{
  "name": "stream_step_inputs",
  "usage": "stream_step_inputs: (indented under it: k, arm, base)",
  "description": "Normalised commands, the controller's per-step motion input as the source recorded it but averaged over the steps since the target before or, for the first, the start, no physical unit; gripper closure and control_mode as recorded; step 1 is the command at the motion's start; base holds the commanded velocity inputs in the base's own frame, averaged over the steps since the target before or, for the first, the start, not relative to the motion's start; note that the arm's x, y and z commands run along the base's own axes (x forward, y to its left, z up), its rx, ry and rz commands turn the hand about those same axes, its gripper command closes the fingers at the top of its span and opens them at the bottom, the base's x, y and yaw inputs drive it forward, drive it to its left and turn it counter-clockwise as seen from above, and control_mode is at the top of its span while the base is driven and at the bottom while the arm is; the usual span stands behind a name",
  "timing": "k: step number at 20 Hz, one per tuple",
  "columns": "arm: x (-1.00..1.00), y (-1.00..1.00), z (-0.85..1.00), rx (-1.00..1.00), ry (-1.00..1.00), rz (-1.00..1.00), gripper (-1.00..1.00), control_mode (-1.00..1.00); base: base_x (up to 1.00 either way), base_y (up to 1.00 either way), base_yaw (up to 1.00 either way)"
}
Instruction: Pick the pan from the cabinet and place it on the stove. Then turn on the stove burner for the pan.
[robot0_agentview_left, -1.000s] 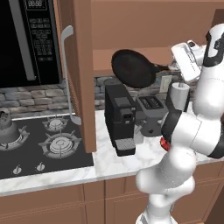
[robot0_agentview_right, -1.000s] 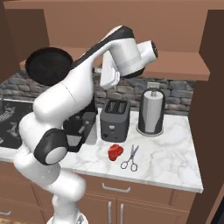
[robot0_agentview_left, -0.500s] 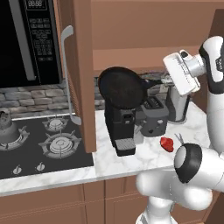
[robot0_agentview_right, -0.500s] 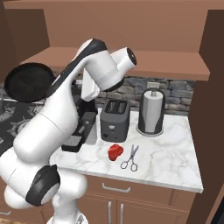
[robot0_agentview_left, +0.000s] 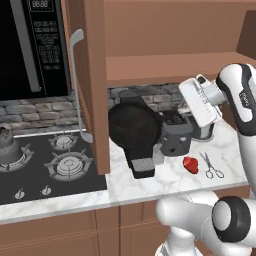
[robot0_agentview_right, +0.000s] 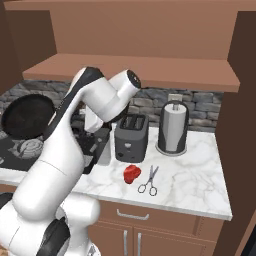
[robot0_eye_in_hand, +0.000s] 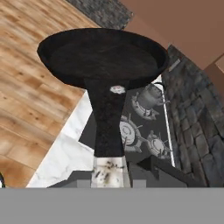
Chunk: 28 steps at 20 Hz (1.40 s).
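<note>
The black pan hangs tilted in the air, below the open cabinet's shelf and just right of its open door. In the right base view the pan is at the far left, over the stove's edge. My gripper is shut on the end of the pan's handle, and the pan's bowl stretches away from it. The stove lies lower left, with its large burner left of the pan. In the hand view the stove shows beneath the pan.
A silvery kettle sits on the stove's left burner under the black microwave. On the marble counter stand a dark coffee machine, a toaster and a paper towel roll. A red item and scissors lie in front.
The arm has moved the pan slightly leftward toward the stove, then lowered it. The grip on the handle has stayed the same.
</note>
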Motion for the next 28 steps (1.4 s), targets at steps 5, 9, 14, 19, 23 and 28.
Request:
stream_step_inputs:
  k: [5, 9, 14, 19, 23, 28]
  arm:
    - [-0.26, 0.33, -0.45, -0.03, 0.01, 0.0, 1.0, -1.0]
    - [-0.1, 0.5, -0.4, -0.01, 0.06, 0.0, 1.0, -1.0]
    - [-0.02, 0.6, -0.36, -0.01, 0.09, 0.0, 1.0, -1.0]
    - [0.0, 0.52, -0.35, -0.03, 0.1, 0.0, 1.0, -1.0]
    - [0.03, 0.57, -0.29, -0.05, 0.08, -0.02, 1.0, -1.0]
    - [0.08, 0.3, -0.15, -0.03, 0.03, -0.02, 1.0, -1.0]
  base:
    - [0.0, 0.0, 0.0]
    - [0.0, 0.0, 0.0]
    - [0.0, 0.0, 0.0]
    - [0.0, 0.0, 0.0]
    - [0.0, 0.0, 0.0]
    - [0.0, 0.0, 0.0]
